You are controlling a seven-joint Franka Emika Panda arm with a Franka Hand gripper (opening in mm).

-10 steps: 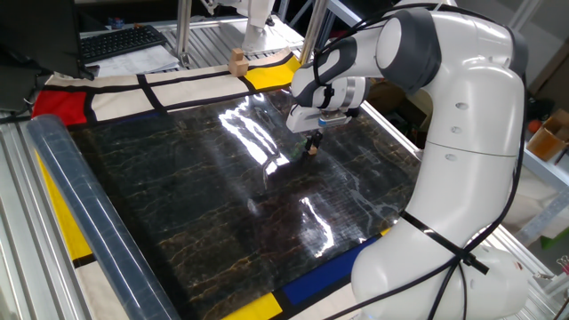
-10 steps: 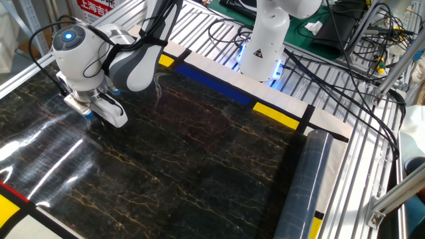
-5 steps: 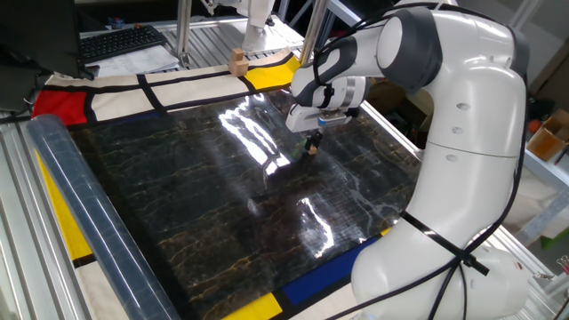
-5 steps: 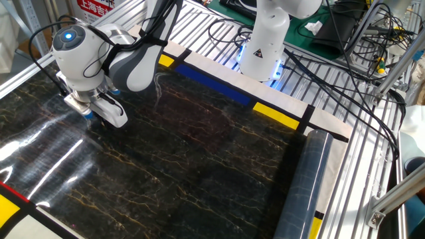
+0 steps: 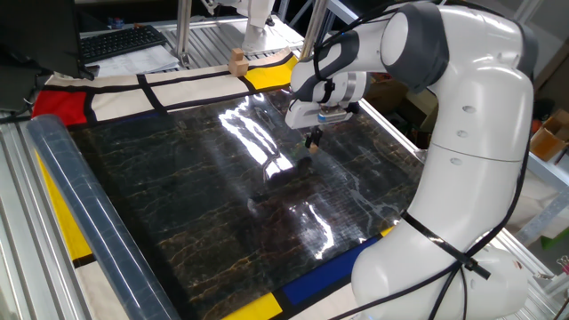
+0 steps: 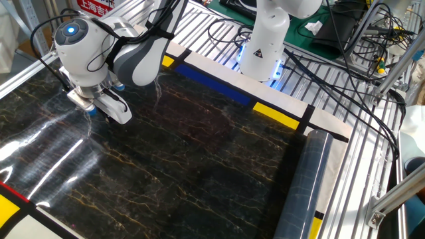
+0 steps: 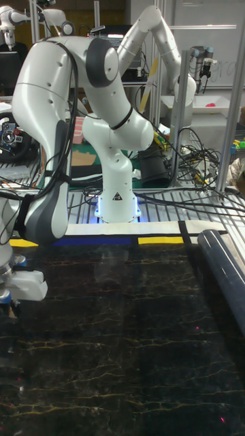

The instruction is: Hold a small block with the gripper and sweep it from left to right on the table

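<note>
My gripper (image 5: 313, 142) hangs just above the black marble table (image 5: 196, 187), right of its middle and near the far edge. The two dark fingers stand close together. A tiny tan speck, the small block (image 5: 312, 148), shows at their tips, so the gripper looks shut on it. In the other fixed view the gripper (image 6: 90, 112) sits at the far left over the table (image 6: 186, 159), and the white hand hides the block. The tall fixed view catches only the gripper (image 7: 11, 308) at the left edge, with a bit of the block at its fingertips.
A larger tan wooden block (image 5: 236, 61) stands on the white border at the far edge. A long grey rolled sheet (image 5: 84, 222) lies along the left side, and the rolled sheet (image 6: 304, 182) also shows in the other fixed view. The arm's white base (image 5: 444, 258) fills the right.
The gripper and wrist have risen slightly off the table and shifted a little; the fingers have closed from wide open.
</note>
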